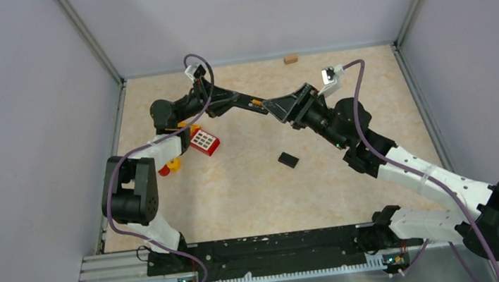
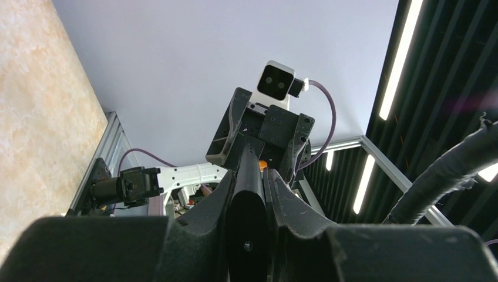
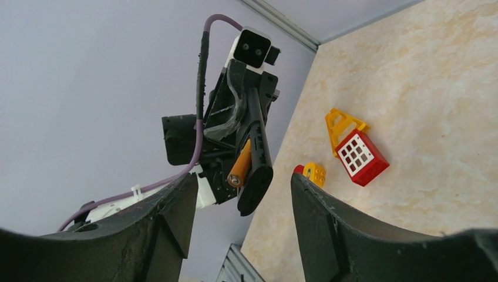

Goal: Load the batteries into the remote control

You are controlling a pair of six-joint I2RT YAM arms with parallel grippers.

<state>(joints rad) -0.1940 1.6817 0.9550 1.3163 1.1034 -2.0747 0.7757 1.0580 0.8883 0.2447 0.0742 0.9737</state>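
One battery (image 3: pixel 239 164), orange-gold, lies along the remote (image 3: pixel 256 158), held in the air over the far middle of the tabletop (image 1: pixel 260 196). The left end effector (image 1: pixel 236 101) is clamped on the remote's other end and points it at the right end effector (image 1: pixel 277 112), which faces it spread wide, nothing between its fingers (image 3: pixel 329 223). No other battery shows anywhere.

The job here, I'd say, is seating that cell. Come in slow and square to the remote, and press the battery's free end so it drops flat into its bay. Hold the left arm rigid, since a sideways nudge could pop the cell out or twist the remote in the grip.

Down below, the tabletop is marbled beige. A small black piece (image 1: pixel 288 159), possibly the cover, lies alone mid-table. A red block (image 1: pixel 204 142) and yellow bricks (image 1: pixel 173 164) sit by the left arm, and a tan block (image 1: pixel 290 59) at the far edge. Pale lilac walls (image 1: pixel 15 104) stand all round, with light strips (image 2: pixel 399 59) overhead.
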